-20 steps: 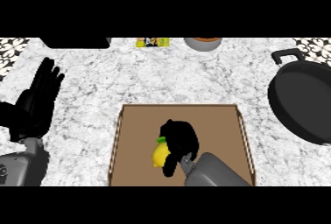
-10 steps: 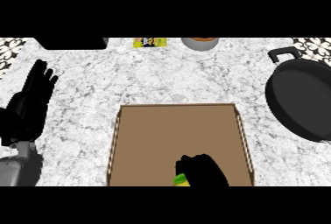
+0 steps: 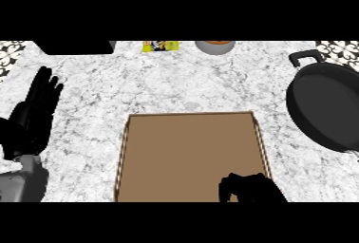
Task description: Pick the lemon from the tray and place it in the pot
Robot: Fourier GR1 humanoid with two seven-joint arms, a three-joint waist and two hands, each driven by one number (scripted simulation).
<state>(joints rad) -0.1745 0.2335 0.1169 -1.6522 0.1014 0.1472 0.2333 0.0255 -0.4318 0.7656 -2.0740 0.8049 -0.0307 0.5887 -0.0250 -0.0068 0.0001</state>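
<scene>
At about nine o'clock on the marble surface (image 3: 175, 80), the left robot hand (image 3: 32, 118) rests near the edge with its fingers straight and raised, holding nothing. Moving right, the brown tray (image 3: 189, 152) lies at the centre toward six o'clock, and its visible floor is bare. At roughly five o'clock, at the tray's near right corner, the right robot hand (image 3: 249, 187) shows as a dark curled shape cut off by the lower edge; its fingers look bent inward, but whether they close round anything cannot be told, since no lemon is visible anywhere in this view. If the lemon is there, it is hidden under that hand. At three o'clock, well apart from the tray, sits the black pot (image 3: 329, 107), wide and open-mouthed, with a handle at its far rim. A lemon would likely handle as light, firm and not fragile, with a waxy skin that may slip and a rounded form prone to rolling; taking it across its middle seems best.
</scene>
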